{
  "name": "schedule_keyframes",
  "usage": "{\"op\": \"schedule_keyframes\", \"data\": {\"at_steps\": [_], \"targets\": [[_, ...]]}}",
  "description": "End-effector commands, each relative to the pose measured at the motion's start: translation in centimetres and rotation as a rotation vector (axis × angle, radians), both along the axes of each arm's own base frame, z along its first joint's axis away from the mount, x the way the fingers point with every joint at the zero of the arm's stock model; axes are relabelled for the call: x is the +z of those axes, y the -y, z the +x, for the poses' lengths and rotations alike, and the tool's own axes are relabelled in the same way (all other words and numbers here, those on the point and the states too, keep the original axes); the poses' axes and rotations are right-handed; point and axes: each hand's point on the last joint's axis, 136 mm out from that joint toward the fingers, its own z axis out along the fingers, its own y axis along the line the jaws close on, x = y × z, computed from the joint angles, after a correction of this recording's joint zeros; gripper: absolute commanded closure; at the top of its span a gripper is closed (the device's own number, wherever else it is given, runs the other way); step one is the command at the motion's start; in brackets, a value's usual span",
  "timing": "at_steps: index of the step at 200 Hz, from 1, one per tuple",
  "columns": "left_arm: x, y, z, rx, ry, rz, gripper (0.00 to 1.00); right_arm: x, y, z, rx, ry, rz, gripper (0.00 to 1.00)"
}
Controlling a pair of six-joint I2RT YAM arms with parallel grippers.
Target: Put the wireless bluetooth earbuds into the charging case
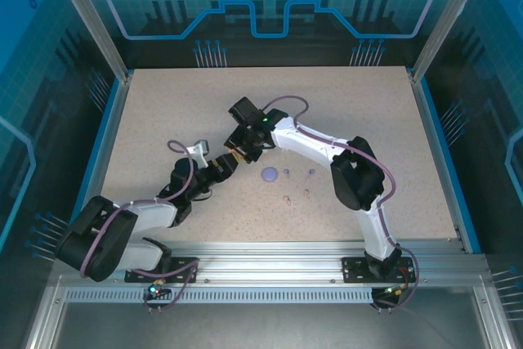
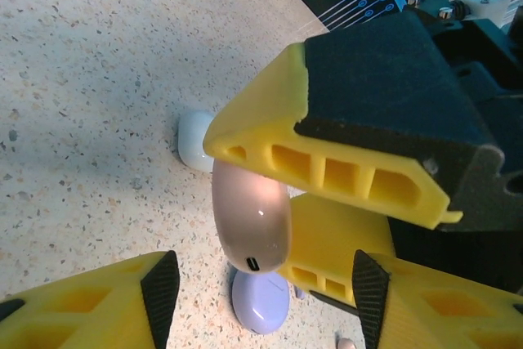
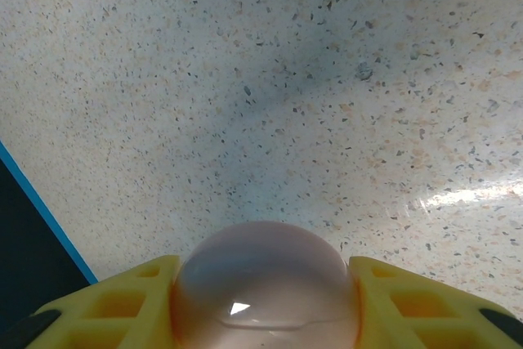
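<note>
The right gripper (image 3: 263, 269) is clamped on a pinkish charging case (image 3: 265, 292), whose glossy dome bulges up between its yellow fingers (image 3: 122, 300) at the bottom of the right wrist view. In the left wrist view that case (image 2: 249, 218) hangs on edge at frame centre, and the right gripper's foam-faced fingers (image 2: 327, 169) cover the upper right and hide the case's far side. The left gripper (image 2: 263, 261) stands apart, one black pad at each lower corner, flanking the case's lower end without touching it and holding nothing. Behind the case a white case (image 2: 196, 140) lies on the speckled table (image 2: 82, 55), with a purple case (image 2: 261, 300) at bottom centre. In the top view four tiny earbuds (image 1: 288, 199) lie loose at lower centre, right of the purple case (image 1: 270, 174) and apart from both grippers.
</note>
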Motion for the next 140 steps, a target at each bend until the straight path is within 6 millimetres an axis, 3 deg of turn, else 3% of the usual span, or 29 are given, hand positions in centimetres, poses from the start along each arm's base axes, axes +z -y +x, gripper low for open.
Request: {"op": "schedule_keyframes", "data": {"at_steps": [1, 140], "targets": [[1.72, 0.45, 1.27, 0.008, 0.063, -0.005, 0.43, 1.23, -0.89, -0.26, 0.007, 0.003, 0.032, 0.55], [1.01, 0.67, 2.16, 0.017, 0.045, 0.000, 0.62, 1.20, -1.25, -0.57, 0.019, 0.001, 0.050, 0.55]]}}
